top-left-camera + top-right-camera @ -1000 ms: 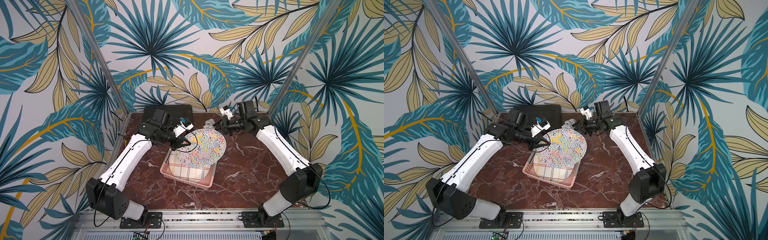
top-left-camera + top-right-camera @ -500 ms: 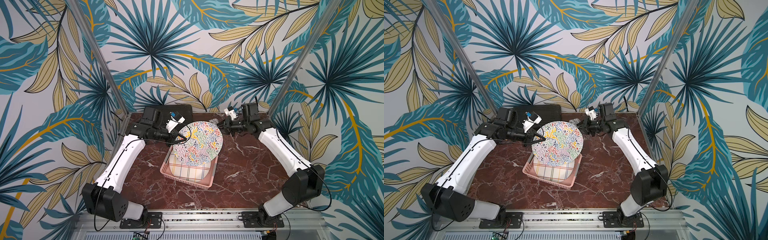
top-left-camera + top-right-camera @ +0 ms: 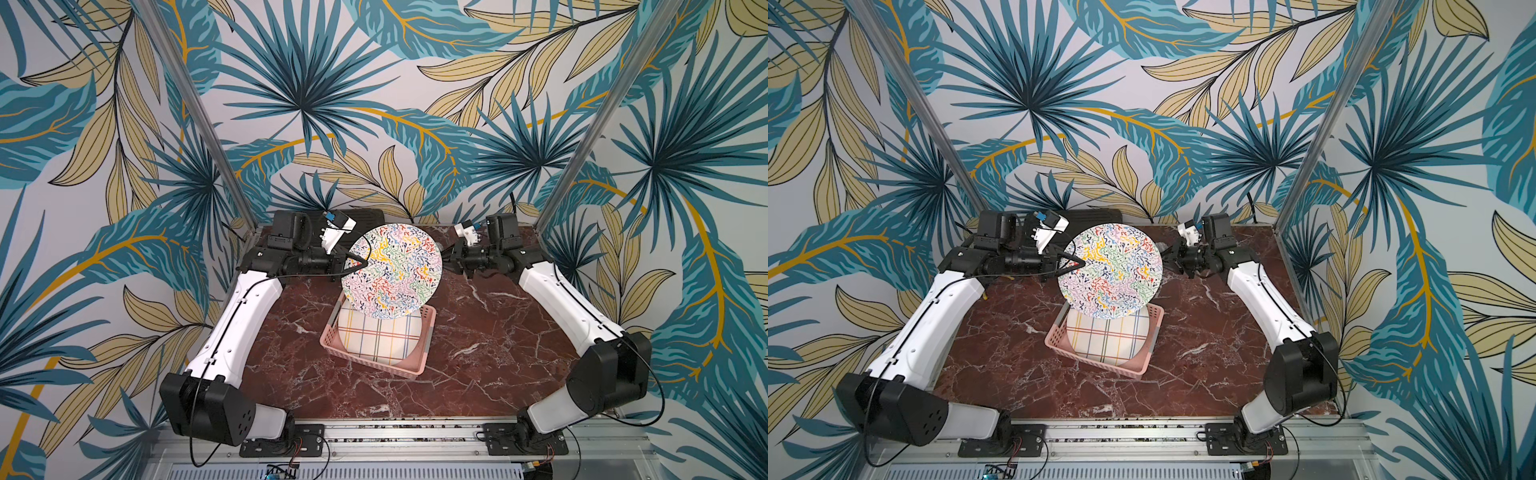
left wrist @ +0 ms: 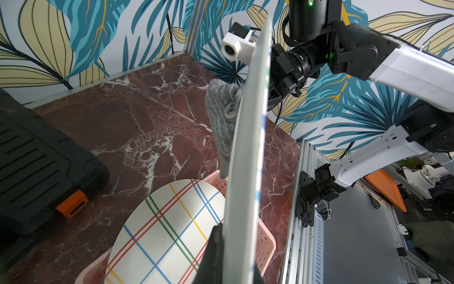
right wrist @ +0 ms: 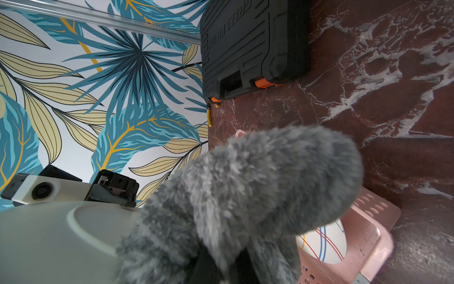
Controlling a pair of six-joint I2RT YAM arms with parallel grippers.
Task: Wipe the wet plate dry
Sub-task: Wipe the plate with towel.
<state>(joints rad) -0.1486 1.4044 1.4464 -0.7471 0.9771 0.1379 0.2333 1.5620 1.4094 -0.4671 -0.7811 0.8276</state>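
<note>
The plate [image 3: 392, 272] [image 3: 1111, 270], covered in colourful squiggles, hangs tilted nearly upright above the basket. My left gripper [image 3: 360, 262] [image 3: 1079, 262] [image 4: 235, 258] is shut on its left rim. In the left wrist view the plate [image 4: 248, 152] shows edge-on. My right gripper [image 3: 446, 259] [image 3: 1165, 259] [image 5: 221, 268] is shut on a grey fluffy cloth [image 4: 221, 115] [image 5: 258, 184]. The cloth lies against the plate's plain underside [image 5: 61, 241], near the right rim. In both top views the plate hides the cloth.
A pink perforated basket [image 3: 417, 365] [image 3: 1144, 365] stands mid-table under the plate, with a plaid plate [image 3: 382, 340] [image 4: 159, 233] leaning in it. A black tool case [image 3: 365, 214] [image 4: 36, 157] [image 5: 253, 44] lies at the back left. Metal posts stand at the back corners.
My left arm has raised the squiggle plate up and back from the basket. The right gripper has stayed close to the plate's right rim with the cloth.
</note>
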